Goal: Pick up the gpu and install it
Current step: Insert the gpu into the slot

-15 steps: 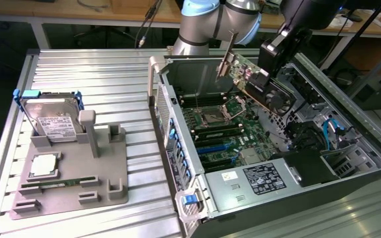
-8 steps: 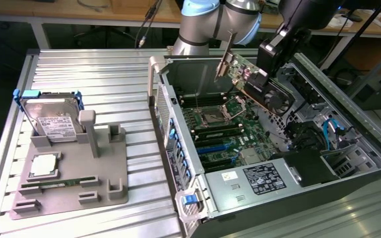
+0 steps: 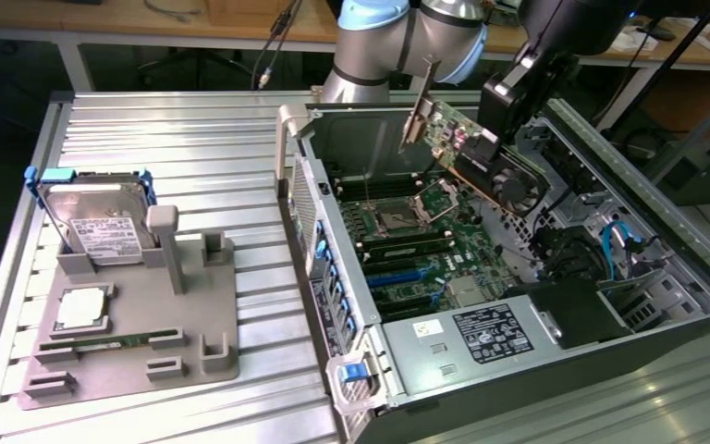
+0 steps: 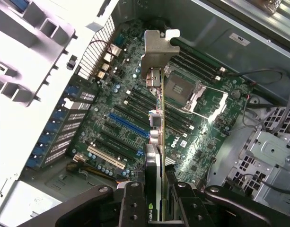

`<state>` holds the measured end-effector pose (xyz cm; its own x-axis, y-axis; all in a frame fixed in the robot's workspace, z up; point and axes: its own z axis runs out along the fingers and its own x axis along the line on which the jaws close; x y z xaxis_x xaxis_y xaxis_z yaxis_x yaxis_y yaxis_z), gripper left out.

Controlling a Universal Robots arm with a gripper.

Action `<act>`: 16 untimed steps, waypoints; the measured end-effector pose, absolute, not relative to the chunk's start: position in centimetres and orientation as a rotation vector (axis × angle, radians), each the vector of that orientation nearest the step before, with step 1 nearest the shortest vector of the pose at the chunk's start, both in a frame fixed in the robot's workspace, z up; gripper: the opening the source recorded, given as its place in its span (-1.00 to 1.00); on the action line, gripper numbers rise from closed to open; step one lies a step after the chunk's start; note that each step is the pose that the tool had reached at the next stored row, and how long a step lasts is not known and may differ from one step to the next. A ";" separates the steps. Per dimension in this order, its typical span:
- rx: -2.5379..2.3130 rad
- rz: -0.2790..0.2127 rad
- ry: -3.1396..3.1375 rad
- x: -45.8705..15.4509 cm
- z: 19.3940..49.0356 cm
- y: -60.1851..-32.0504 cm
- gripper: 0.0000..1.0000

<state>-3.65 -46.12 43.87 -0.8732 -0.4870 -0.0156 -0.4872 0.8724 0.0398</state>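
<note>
The gpu (image 3: 466, 153) is being clamped on its two flat faces by the claw (image 4: 159, 191), which is partly closed on the card. It is being held in the air above the open computer case (image 3: 651, 213), clear of the motherboard (image 4: 107, 109). Its long axis is being pointed straight away from the claw, silver bracket (image 4: 156, 52) at the far end, while the blue slot (image 4: 128, 124) is lying beneath and to one side, seemingly angled across the card's lower edge.
</note>
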 end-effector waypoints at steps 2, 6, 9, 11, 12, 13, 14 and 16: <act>-0.793 0.067 3.034 -3.7 43.9 -46.1 -0.47; -0.798 0.067 3.033 -3.7 43.9 -46.1 -0.47; -0.800 0.067 3.032 -3.7 43.9 -46.1 -0.47; -0.802 0.067 3.032 -3.7 43.9 -46.1 -0.47; -0.807 0.067 3.030 -3.7 43.9 -46.1 -0.47; -0.809 0.067 3.030 -3.7 43.9 -46.1 -0.47; -0.811 0.067 3.030 -3.7 43.9 -46.1 -0.47; -0.813 0.067 3.029 -3.7 43.9 -46.1 -0.47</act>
<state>-3.67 -46.11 43.87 -0.8658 -0.5002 -0.0156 -0.5004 0.8649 0.0398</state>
